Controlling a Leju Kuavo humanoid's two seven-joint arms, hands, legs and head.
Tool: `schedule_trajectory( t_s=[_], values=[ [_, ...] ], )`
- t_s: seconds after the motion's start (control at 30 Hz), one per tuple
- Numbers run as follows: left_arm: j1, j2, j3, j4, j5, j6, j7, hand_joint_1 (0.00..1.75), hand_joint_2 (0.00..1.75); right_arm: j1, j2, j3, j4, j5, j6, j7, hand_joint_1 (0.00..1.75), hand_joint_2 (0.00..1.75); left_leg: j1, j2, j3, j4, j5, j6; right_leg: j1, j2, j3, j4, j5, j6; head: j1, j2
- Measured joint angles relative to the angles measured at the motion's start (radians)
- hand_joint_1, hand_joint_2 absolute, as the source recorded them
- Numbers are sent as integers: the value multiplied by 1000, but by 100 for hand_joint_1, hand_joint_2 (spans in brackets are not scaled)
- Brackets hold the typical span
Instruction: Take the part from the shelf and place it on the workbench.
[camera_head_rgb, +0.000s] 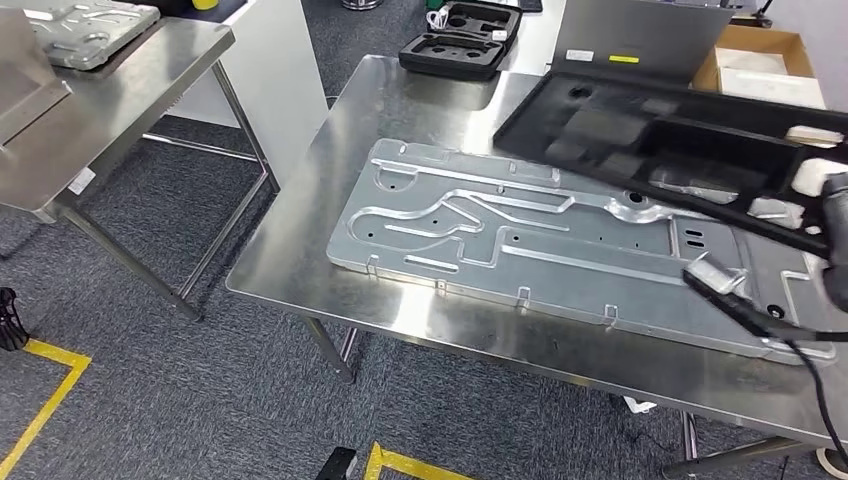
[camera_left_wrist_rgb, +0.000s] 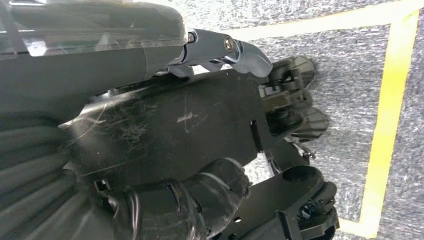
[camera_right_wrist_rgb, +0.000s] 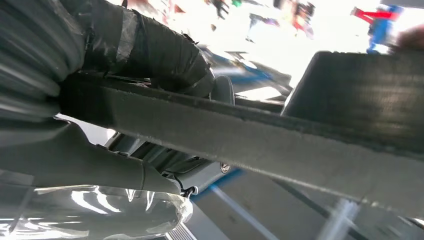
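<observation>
A shiny steel worktop (camera_head_rgb: 330, 235) stands on grey carpet floor (camera_head_rgb: 160, 400) marked with yellow tape lines (camera_head_rgb: 45, 400). A large flat metal plate (camera_head_rgb: 520, 240) with raised channels lies directly on it, taking up much of its surface. A black foam case (camera_head_rgb: 462, 40) rests at the far edge.

yellow floor tape (camera_head_rgb: 45, 400); cardboard box (camera_head_rgb: 760, 55)

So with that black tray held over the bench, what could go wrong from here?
The right hand grips the black foam tray by one edge only, so the long tray might sag or slip. The tray hangs above the metal plate already lying on the workbench; lowered here, it would likely land on the plate and sit unevenly. A cable trails near the plate's corner and could snag.
</observation>
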Motion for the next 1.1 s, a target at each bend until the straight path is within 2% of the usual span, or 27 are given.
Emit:
schedule_trajectory(
  t_s=[0.07, 0.13, 0.2, 0.27, 0.3, 0.33, 0.37, 0.4, 0.43, 0.47, 0.5, 0.6, 0.67, 0.77, 0.8, 0.83, 0.87, 0.93, 0.97, 1.0, 1.03, 1.1],
  values=[
    [-1, 0, 0, 0, 1, 0, 0, 0, 175, -56, 25, 93, -5, 33, 2, -23, 175, 175, -2, 0, 8, -18, 5, 2, -1, 0, 1, -10, 5, 7, 0, 0],
    [-1, -3, 0, 0, 1, 0, 0, 0, 175, -98, 40, 160, -10, 48, 3, -29, 175, 175, 3, 0, 22, -43, 19, 4, -2, -3, -2, 0, -5, 11, 1, 0],
    [-1, -5, 0, 0, 2, 0, 0, 0, 175, -131, 50, 209, -12, 52, 4, -31, 175, 175, 9, -1, 34, -64, 30, 7, 0, -5, -35, 75, -48, 14, 2, 0],
    [-1, -7, 0, 0, 2, -1, 0, 0, 175, -150, 60, 259, -12, 53, 3, -41, 175, 175, 11, -2, 35, -64, 30, 10, -1, -4, -94, 197, -96, 20, 3, 0],
    [0, -8, 0, 0, 2, -2, 0, 0, 175, -158, 66, 284, -12, 56, 3, -50, 175, 175, 12, -3, 35, -61, 27, 10, -3, -4, -116, 235, -101, 24, 3, 0],
    [1, -8, 0, 0, 3, -2, -1, 0, 175, -170, 74, 306, -12, 62, 4, -61, 175, 175, 13, -3, 34, -56, 23, 9, -6, -5, -123, 239, -88, 29, 3, 0],
    [1, -9, 0, 0, 3, -2, -2, 0, 175, -186, 83, 330, -12, 71, 7, -70, 175, 175, 16, -4, 34, -48, 18, 6, -10, -6, -109, 204, -57, 34, 3, 0],
    [1, -9, 0, 0, 4, -2, -3, 0, 175, -206, 95, 356, -12, 81, 12, -77, 175, 175, 19, -4, 33, -37, 10, 0, -14, -6, -81, 139, -23, 39, 3, 0],
    [0, -9, 0, 0, 5, -2, -3, 0, 175, -223, 109, 383, -11, 90, 17, -81, 175, 175, 19, -4, 29, -25, 2, -6, -15, -6, -52, 80, -1, 43, 5, 0],
    [-1, -10, -1, 0, 6, -2, -4, 0, 175, -237, 120, 412, -11, 97, 22, -81, 175, 175, 20, -4, 24, -12, -6, -12, -14, -5, -31, 37, 12, 41, 7, 0],
    [-3, -10, -1, 0, 6, -2, -4, 0, 175, -246, 129, 436, -10, 100, 24, -80, 175, 175, 19, -5, 18, -2, -12, -18, -13, -4, -21, 16, 12, 35, 7, 0],
    [-2, -10, -2, 0, 6, -2, -9, 0, 175, -267, 144, 486, -8, 99, 25, -73, 175, 175, 19, -7, 8, 9, -18, -25, -10, -3, -23, 17, 9, 12, 3, 0],
    [-3, -10, -3, 0, 0, -3, -21, 0, 175, -280, 149, 508, -6, 96, 23, -66, 175, 175, 23, -5, -9, 49, -45, -36, -10, -5, -21, 14, 11, 4, 2, 0],
    [-9, -10, -8, 0, -17, -6, -35, 0, 175, -299, 159, 537, 2, 92, 15, -55, 175, 175, 31, -3, -93, 224, -128, -51, -9, -8, -21, 13, 12, -2, 0, 0],
    [-12, -10, -10, 0, -22, -7, -35, 0, 175, -304, 163, 547, 6, 93, 11, -51, 175, 175, 33, -3, -118, 272, -142, -52, -8, -8, -21, 13, 12, -2, 0, 0],
    [-15, -10, -11, 0, -26, -8, -35, 0, 175, -308, 168, 555, 10, 96, 6, -46, 175, 175, 34, -3, -128, 288, -137, -51, -7, -9, -21, 13, 12, -2, 0, 0],
    [-18, -10, -11, 0, -27, -8, -34, 0, 175, -311, 172, 563, 15, 99, 3, -40, 175, 175, 34, -3, -119, 266, -114, -48, -7, -9, -20, 13, 11, -2, 0, 0],
    [-19, -9, -13, 0, -30, -9, -32, 0, 175, -320, 177, 578, 24, 104, -1, -29, 175, 175, 34, -3, -59, 135, -44, -43, -7, -8, -18, 12, 11, -2, 0, 0],
    [-19, -8, -13, 0, -31, -8, -33, 0, 175, -325, 179, 584, 29, 105, -2, -22, 175, 175, 32, -4, -28, 71, -21, -40, -6, -6, -18, 11, 12, 0, 1, 0],
    [-19, -8, -14, 0, -31, -8, -35, 0, 175, -328, 181, 589, 33, 105, -4, -12, 175, 175, 30, -4, -9, 28, -9, -38, -6, -5, -19, 8, 14, 3, 1, 0],
    [-19, -8, -14, 0, -31, -7, -38, 0, 175, -329, 181, 592, 37, 103, -6, 0, 175, 175, 27, -5, -1, 9, -8, -36, -6, -5, -20, 4, 17, 8, 1, 0],
    [-19, -7, -15, 0, -30, -6, -46, 0, 175, -325, 180, 595, 43, 91, -11, 32, 175, 175, 26, -6, 2, -3, 1, -27, -7, -5, -19, -4, 22, 21, 1, 0]
  ],
)
